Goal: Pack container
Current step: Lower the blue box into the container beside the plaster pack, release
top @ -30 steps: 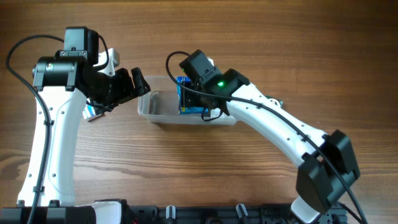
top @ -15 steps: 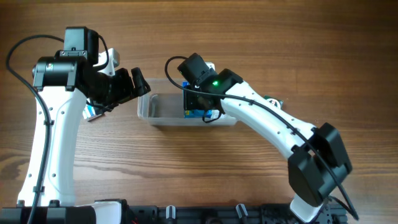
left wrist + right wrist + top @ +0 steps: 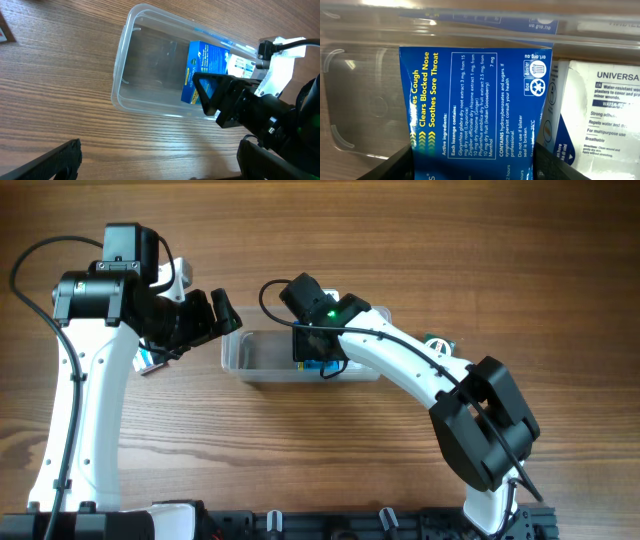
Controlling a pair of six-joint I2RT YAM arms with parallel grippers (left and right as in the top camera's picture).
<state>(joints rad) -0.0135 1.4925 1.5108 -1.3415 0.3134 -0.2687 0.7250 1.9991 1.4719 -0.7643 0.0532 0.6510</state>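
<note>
Fingers (image 3: 400,170) of the right gripper (image 3: 472,167) are clamping the blue box (image 3: 475,100) inside the container (image 3: 120,85).
A white plaster pack (image 3: 600,115) is lying just beside the box; the container is sitting on the table (image 3: 400,240), the left gripper (image 3: 160,162) hovering near its end, jaws spread wide.

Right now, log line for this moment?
right gripper: shut on blue box | blue box: in container, beside white box | left gripper: open

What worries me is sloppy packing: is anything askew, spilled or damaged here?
Nothing stands out. The blue box, gripped by the right claw, sits inside the container beside a white box; nothing spilled, no visible damage.
</note>
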